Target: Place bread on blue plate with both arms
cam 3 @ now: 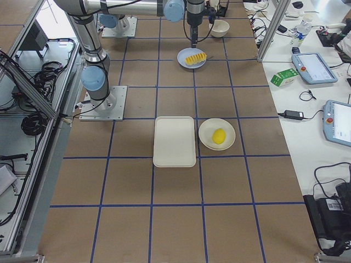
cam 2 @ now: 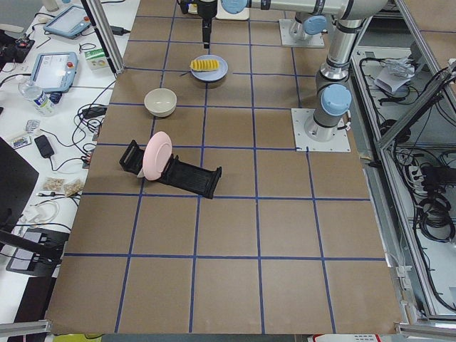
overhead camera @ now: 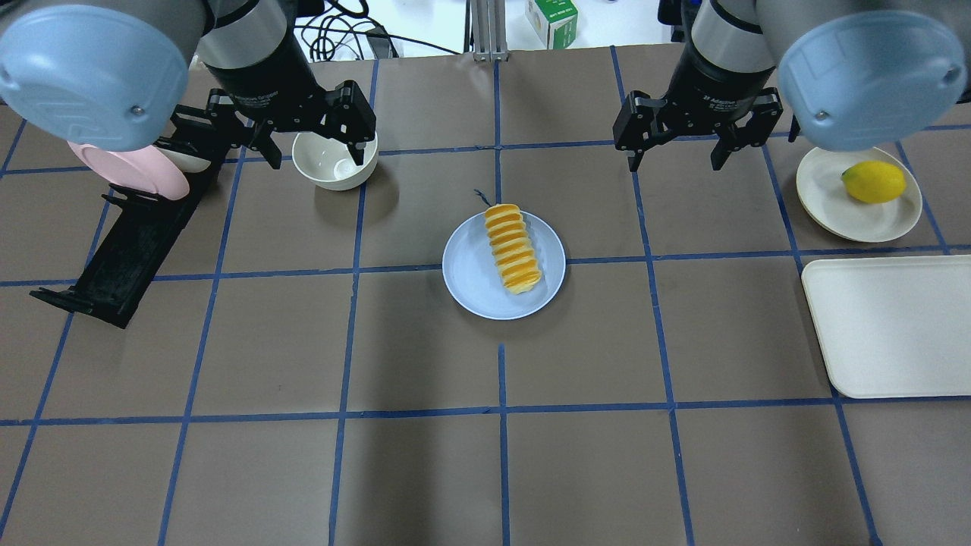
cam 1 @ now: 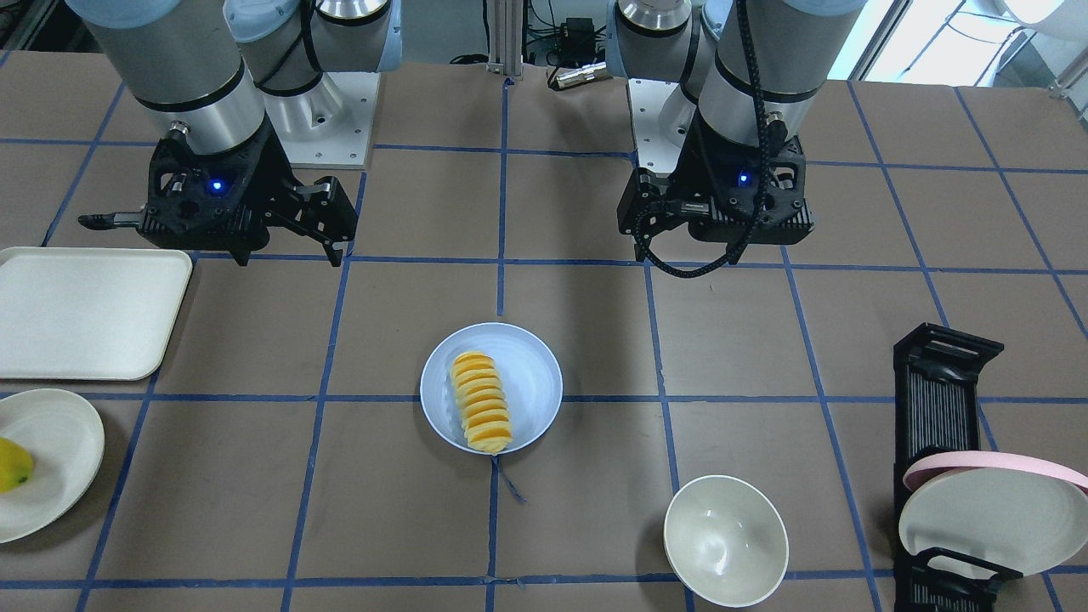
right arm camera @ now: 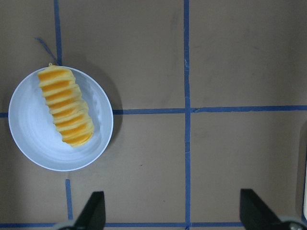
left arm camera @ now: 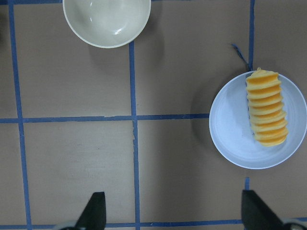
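The bread [cam 1: 482,401], a long yellow-orange ridged loaf, lies on the blue plate [cam 1: 535,374] at the table's centre. It also shows in the overhead view [overhead camera: 513,249] on the plate [overhead camera: 474,277]. My left gripper [overhead camera: 318,152] is open and empty, raised well behind the white bowl, well to the plate's left. My right gripper [overhead camera: 677,159] is open and empty, raised to the plate's right. The left wrist view shows the bread [left arm camera: 266,108] on the plate [left arm camera: 230,129] at its right. The right wrist view shows the bread [right arm camera: 64,106] at its left.
A white bowl [cam 1: 725,540] stands near the left gripper. A black dish rack [cam 1: 943,408] holds a pink plate [cam 1: 994,510] and a white one. On the right arm's side are a cream tray [cam 1: 85,310] and a cream plate [cam 1: 51,459] with a yellow fruit [cam 1: 13,463].
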### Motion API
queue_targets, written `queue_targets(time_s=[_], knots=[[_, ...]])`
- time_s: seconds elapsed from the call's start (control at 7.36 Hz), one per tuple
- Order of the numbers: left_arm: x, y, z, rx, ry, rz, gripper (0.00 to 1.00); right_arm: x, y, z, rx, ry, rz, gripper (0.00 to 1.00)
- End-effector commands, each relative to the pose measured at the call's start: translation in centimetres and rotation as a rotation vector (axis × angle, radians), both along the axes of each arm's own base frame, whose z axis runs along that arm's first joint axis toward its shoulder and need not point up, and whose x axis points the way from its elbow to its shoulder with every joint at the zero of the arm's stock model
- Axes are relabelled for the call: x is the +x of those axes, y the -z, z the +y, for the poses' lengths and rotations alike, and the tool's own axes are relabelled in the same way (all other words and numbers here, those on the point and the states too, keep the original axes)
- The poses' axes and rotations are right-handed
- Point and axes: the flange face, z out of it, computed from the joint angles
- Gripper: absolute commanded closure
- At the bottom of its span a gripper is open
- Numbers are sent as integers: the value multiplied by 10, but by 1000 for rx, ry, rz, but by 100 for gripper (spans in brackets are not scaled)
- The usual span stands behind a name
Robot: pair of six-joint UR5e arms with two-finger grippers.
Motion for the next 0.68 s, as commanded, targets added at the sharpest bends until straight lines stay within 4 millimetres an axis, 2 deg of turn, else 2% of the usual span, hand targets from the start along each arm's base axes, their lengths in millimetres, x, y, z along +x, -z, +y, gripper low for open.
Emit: queue_targets(time_s=[0.0,0.14,0.27,0.54], knots=[[0,1,0,1,0,-2,0,1,2,0,6,-2,-7,0],[-1,16,-4,36,0,-4,0,1,1,1,2,-2,-6,0],[0,6,3,15,0,1,0,2,-2,1,-3,-3,-12,0],[2,5,6,15,0,-1,0,2,-7,-3,-14,-4,-9,0]])
